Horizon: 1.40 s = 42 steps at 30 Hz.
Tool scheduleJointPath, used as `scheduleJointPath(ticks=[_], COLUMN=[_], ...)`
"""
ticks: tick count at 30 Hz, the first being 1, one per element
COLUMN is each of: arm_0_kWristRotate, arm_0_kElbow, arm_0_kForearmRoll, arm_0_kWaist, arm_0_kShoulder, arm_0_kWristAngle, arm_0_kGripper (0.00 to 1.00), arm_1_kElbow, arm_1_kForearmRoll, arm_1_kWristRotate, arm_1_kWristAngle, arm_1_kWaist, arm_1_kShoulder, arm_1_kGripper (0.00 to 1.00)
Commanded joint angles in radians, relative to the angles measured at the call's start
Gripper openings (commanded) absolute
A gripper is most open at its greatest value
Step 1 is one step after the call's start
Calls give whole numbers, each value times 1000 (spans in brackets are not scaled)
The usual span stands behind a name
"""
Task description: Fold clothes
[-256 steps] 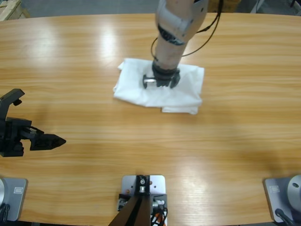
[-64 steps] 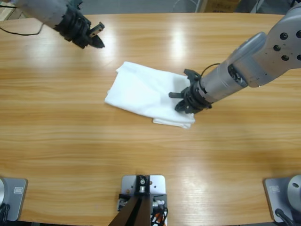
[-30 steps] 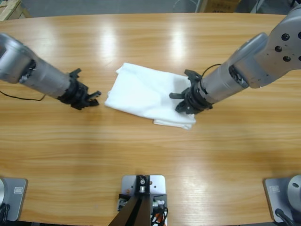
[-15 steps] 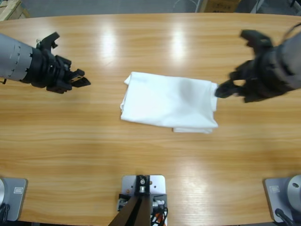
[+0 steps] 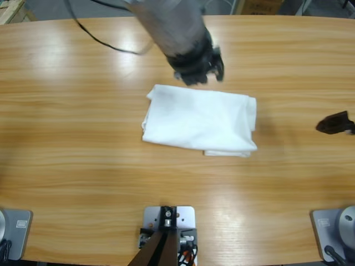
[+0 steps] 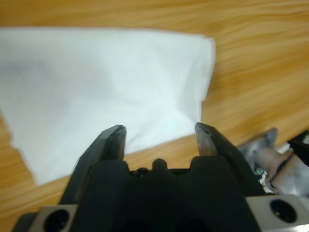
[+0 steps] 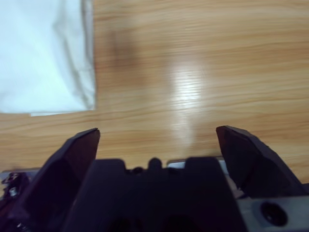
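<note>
White cotton T-shirt lies folded mid-table: light, limp, best pinched at a corner. Left pincer and right pincer gape, empty.

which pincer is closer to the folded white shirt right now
Left. The left pincer hovers open just past the far edge of the shirt. The right pincer sits open well off to the side near the table's edge.

A long wooden table shows glare; grey floor beyond.
</note>
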Motion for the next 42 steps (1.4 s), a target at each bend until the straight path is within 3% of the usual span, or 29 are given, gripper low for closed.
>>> scheduleJointPath(ticks=[1,7,18,23,31,42], arm_0_kWristRotate=[-62,-59,8,160,352,532], arm_0_kElbow=[-415,-656,-747,-729,-779,-855], arm_0_kForearmRoll=[334,450,504,566,563,561], arm_0_kWaist=[-33,-33,-26,21,256,680], arm_0_kShoulder=[348,501,567,564,580,650], arm_0_kWristAngle=[27,28,43,173,171,109], arm_0_kGripper=[992,992,999,996,996,998], arm_1_kElbow=[78,95,108,116,126,125], arm_1_kForearmRoll=[-23,-50,-77,-77,-96,-171], arm_1_kWristRotate=[-73,-99,-102,-102,-101,-87], arm_1_kWristAngle=[8,11,21,41,65,108], arm_1_kWaist=[-90,-107,-113,-113,-113,-113], arm_1_kShoulder=[-47,-37,-19,-25,-17,112], arm_1_kGripper=[1000,1000,1000,1000,1000,1000])
